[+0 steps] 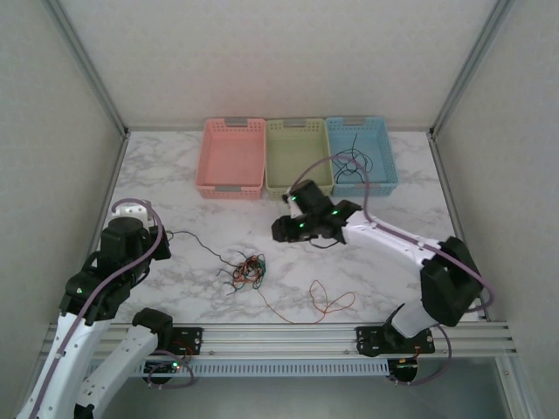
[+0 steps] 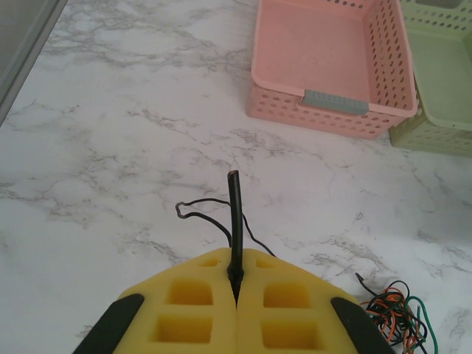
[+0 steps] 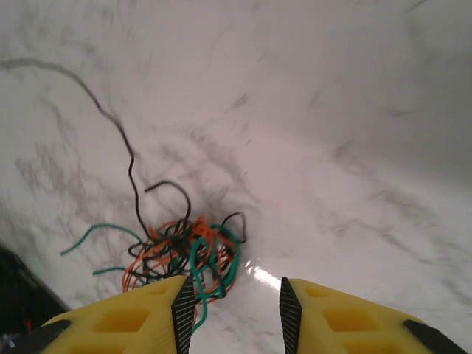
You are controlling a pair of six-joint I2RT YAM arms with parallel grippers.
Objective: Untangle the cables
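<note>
Cables (image 1: 247, 271): a small clump is seen on the marble table (image 1: 175, 183), at 6 o'clock from the pink basket (image 1: 231, 157).
Handling: judged very light, limp and easily snagged, so slow pulling is advised.
Hold point: a free end is preferred, not the knot.
Left gripper (image 2: 236, 284): jaws are pressed together on a black wire (image 2: 234, 214) end.
Right gripper (image 3: 236, 299): jaws are partly apart and nothing is held.

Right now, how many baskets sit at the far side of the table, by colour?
Pink basket: 1
Green basket: 1
Blue basket: 1
Total: 3
</note>
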